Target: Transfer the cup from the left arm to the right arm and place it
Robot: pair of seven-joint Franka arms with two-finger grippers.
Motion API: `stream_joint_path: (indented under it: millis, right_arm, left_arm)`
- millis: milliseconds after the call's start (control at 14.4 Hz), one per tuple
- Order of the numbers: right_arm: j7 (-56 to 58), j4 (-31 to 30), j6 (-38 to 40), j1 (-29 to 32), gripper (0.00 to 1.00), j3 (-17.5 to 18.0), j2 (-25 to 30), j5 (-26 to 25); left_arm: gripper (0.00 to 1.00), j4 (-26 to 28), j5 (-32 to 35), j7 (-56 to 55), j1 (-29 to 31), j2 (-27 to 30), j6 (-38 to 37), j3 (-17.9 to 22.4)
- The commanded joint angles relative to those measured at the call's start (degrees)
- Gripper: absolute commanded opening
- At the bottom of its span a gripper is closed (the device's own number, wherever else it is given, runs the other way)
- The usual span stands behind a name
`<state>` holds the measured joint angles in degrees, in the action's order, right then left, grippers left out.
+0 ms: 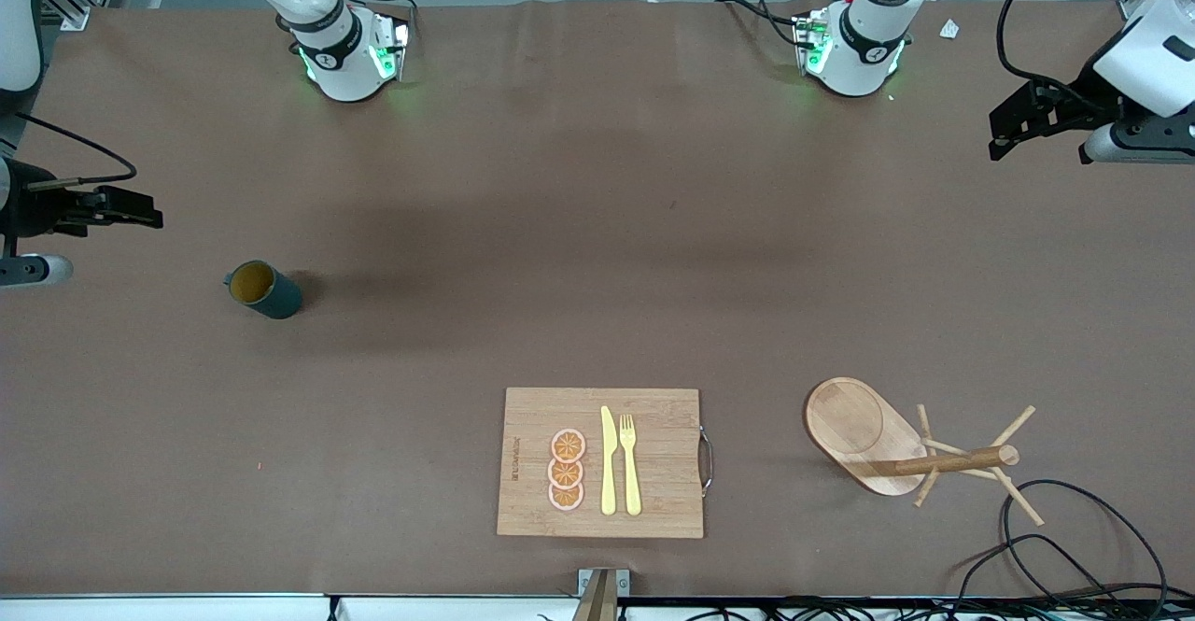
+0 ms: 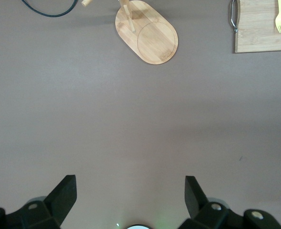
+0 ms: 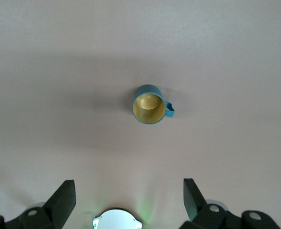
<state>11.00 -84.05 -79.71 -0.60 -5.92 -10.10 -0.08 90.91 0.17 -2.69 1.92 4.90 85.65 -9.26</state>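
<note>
The cup (image 1: 264,289) is a small dark teal mug with an ochre-yellow inside. It stands upright on the brown table, toward the right arm's end, its small handle on the side away from the middle of the table. The right wrist view looks down into the cup (image 3: 149,104). My right gripper (image 1: 140,212) hangs open and empty in the air at that end of the table, apart from the cup; its open fingers (image 3: 64,195) frame bare table. My left gripper (image 1: 1006,140) hangs open and empty over the left arm's end, with bare table between its fingers (image 2: 66,191).
A wooden cutting board (image 1: 653,509) near the front edge carries three orange slices (image 1: 567,470), a yellow knife (image 1: 608,460) and a fork (image 1: 630,462). A wooden rack with an oval base (image 1: 854,430) stands toward the left arm's end, black cables (image 1: 1074,546) beside it.
</note>
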Motion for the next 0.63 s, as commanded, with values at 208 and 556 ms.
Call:
stream_joint_path:
  millis: [208,556]
  right_arm:
    - [-1.2,-5.8,-1.1,-0.1,1.0,-0.1,8.4,-0.2]
    - [-3.1,-6.4,-0.7,0.2,1.0,-0.1,10.8,0.0]
  left_arm:
    - [1.0,-0.6,-1.3,0.7,0.5,-0.1,0.0,0.0]
    - [1.0,-0.6,-1.3,0.8,0.5,0.0,0.1,0.0]
